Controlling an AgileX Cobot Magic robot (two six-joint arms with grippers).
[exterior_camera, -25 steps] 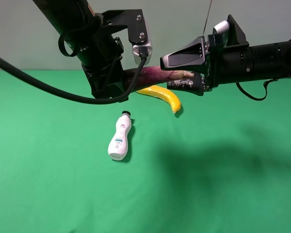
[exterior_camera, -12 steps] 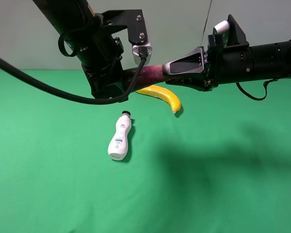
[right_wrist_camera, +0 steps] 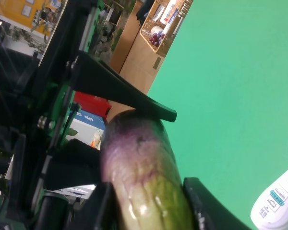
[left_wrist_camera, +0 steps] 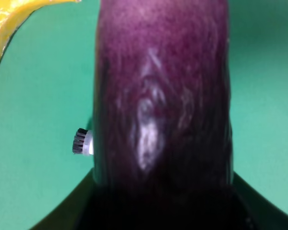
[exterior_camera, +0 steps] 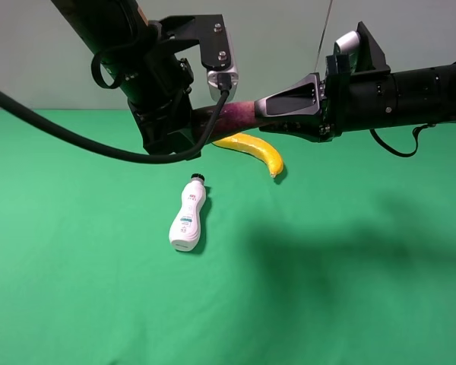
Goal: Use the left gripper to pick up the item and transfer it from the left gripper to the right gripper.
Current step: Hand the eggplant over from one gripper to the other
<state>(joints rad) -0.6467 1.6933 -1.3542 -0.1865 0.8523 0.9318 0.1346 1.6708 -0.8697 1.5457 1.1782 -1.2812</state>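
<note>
Pickup done: eggplant point(exterior_camera: 235, 115) aloft w/ left gripper point(exterior_camera: 191, 128) clamped on its purple end, right gripper point(exterior_camera: 277, 115) closed on the stem end (both gripping). I've only the left's release to do.

This is looking like a robotics lab set up for recording. A bright green cloth is covering the counter point(exterior_camera: 365, 304) and a plain pale wall point(exterior_camera: 289, 30) is standing behind it, like a studio backdrop. A black left arm point(exterior_camera: 137, 61), trailing thick cables, and a black right arm point(exterior_camera: 418, 95) are working above it. An eggplant point(exterior_camera: 235, 118), a banana point(exterior_camera: 254, 148) and a bottle point(exterior_camera: 188, 220) are serving as props. Past the cloth, the right wrist view is showing a cluttered room: wooden shelving point(right_wrist_camera: 134, 43), a basket point(right_wrist_camera: 158, 34) and a red box point(right_wrist_camera: 91, 103).
</note>
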